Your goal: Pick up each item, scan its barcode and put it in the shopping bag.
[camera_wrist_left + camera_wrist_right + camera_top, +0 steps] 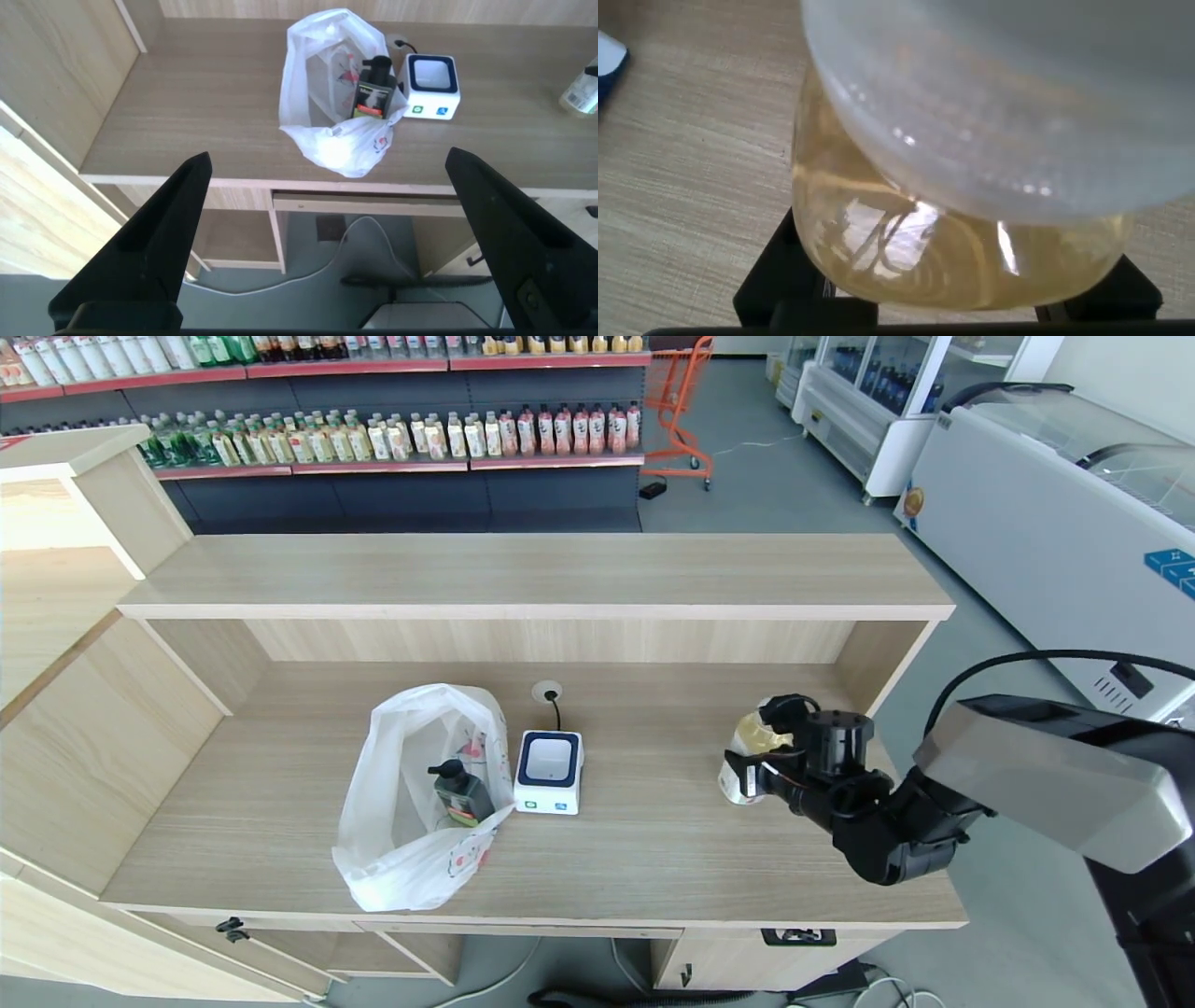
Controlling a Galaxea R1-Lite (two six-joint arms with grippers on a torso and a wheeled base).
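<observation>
A clear bottle of yellowish liquid (750,753) is at the right end of the wooden counter (653,840), and my right gripper (766,743) is shut on it. Up close the bottle (971,215) sits between the dark fingers (771,289), just above the counter; I cannot tell if it touches. The white scanner (549,771) stands mid-counter. To its left, the white shopping bag (411,803) lies open with a dark pump bottle (460,791) inside. My left gripper (327,252) hangs open, back from the counter's front edge, with the bag (332,93) and scanner (432,86) beyond it.
A raised back shelf (532,574) and side walls (887,649) box in the counter. A cable runs from the scanner to a grommet (547,691). Bare counter lies between scanner and bottle. Chest freezers (1036,513) stand to the right.
</observation>
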